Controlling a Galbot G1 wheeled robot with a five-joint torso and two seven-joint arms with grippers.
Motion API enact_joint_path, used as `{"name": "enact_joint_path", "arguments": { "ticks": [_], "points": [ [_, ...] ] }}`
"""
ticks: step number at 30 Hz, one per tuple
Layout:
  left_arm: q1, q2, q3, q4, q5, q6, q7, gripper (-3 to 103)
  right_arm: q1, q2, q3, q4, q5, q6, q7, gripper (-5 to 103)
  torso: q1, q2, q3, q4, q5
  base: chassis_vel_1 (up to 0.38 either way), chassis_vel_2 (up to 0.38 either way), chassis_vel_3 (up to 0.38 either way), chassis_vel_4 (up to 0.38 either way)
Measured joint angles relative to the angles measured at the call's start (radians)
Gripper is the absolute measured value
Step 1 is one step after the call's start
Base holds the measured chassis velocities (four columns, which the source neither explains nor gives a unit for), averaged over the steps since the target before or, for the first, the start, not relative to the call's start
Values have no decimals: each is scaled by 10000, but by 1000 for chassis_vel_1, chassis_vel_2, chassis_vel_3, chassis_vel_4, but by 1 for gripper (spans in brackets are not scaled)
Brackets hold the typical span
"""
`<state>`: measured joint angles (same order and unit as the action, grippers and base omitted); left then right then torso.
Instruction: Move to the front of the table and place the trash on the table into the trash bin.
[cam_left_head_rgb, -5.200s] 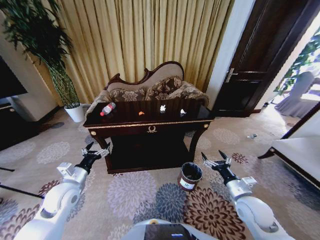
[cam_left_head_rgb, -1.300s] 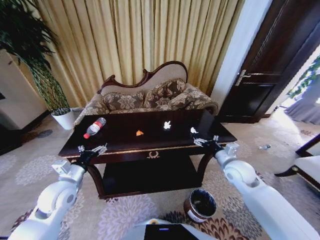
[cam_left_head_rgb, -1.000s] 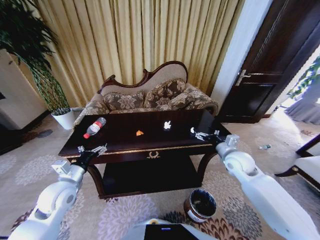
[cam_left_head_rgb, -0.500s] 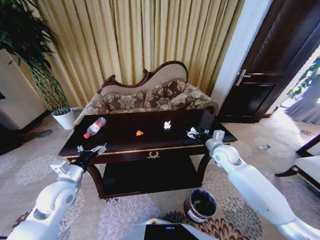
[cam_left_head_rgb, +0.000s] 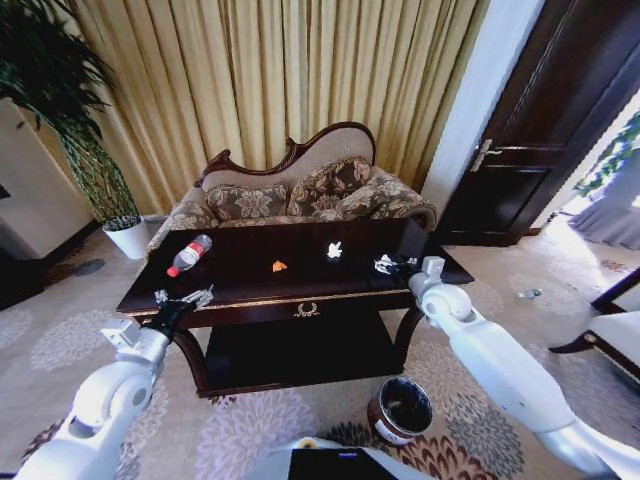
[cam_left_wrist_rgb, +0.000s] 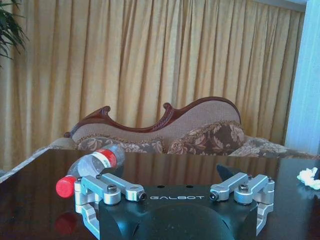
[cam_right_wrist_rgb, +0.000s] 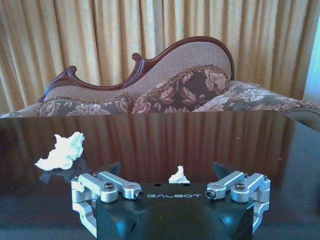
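Two arms reach toward the table (cam_left_head_rgb: 240, 300) from the near side. At about five o'clock on the carpet, nearest the robot, stands the round brown trash bin (cam_left_head_rgb: 400, 410) with its black liner, in front of the table's right leg. The left gripper (cam_left_head_rgb: 183, 301) hovers at the table's front left edge, forearm angled up from eight o'clock, fingers spread. Farther in, the right arm stretches from four o'clock across the table's right end, and the right gripper (cam_left_head_rgb: 390, 266) sits low over the top with its fingers spread wide around a small white scrap (cam_right_wrist_rgb: 178, 175), not touching it. A larger white crumpled scrap (cam_right_wrist_rgb: 62, 151) lies beyond, toward the table's middle, and the tiny orange scrap (cam_left_head_rgb: 279, 266) rests to its left. At the far left corner the clear bottle (cam_left_head_rgb: 189, 254) lies on its side, long axis running from one o'clock to seven, red cap toward the front. Behind the table stands the floral sofa (cam_left_head_rgb: 300, 195).
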<state>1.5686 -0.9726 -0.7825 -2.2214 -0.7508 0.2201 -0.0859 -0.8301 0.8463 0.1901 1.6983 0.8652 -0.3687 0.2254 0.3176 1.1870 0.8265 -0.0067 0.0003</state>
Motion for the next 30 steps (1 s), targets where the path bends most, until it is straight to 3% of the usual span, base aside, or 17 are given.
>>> {"name": "enact_joint_path", "arguments": {
  "ticks": [21, 22, 24, 25, 27, 29, 30],
  "points": [
    [-84, 2, -22, 28, -136, -61, 26, 100, -109, 41, -78, -292, -316, 220, 197, 99, 0, 0, -1, -2, 0, 0, 0, 0, 0],
    [-82, -17, -22, 29, -138, -65, 28, 100, -113, 42, -108, -291, -363, 228, 227, 89, 0, 1, 0, -1, 0, 0, 0, 0, 0],
    [-76, -26, -21, 28, -141, -66, 30, 100, -118, 40, -118, -290, -393, 234, 230, 89, 0, 0, 0, -1, 0, 0, 0, 0, 0],
    [-71, -31, -22, 24, -146, -75, 31, 100, -141, 24, -121, -290, -447, 247, 231, 79, 0, 0, 0, -1, 0, 0, 0, 0, 0],
    [-77, -31, -22, 24, -148, -88, 32, 100, -152, 17, -121, -290, -466, 259, 230, 79, 0, 0, 0, -1, 0, 0, 0, 0, 0],
    [-121, -31, -21, 24, -167, -119, 31, 100, -183, -6, -116, -290, -507, 282, 224, 67, 0, 1, 0, -1, 0, 0, 0, 0, 0],
    [-121, -31, -21, 24, -167, -119, 31, 100, -183, -6, -116, -290, -507, 282, 224, 67, 0, 1, 0, -1, 0, 0, 0, 0, 0]
  ]
}}
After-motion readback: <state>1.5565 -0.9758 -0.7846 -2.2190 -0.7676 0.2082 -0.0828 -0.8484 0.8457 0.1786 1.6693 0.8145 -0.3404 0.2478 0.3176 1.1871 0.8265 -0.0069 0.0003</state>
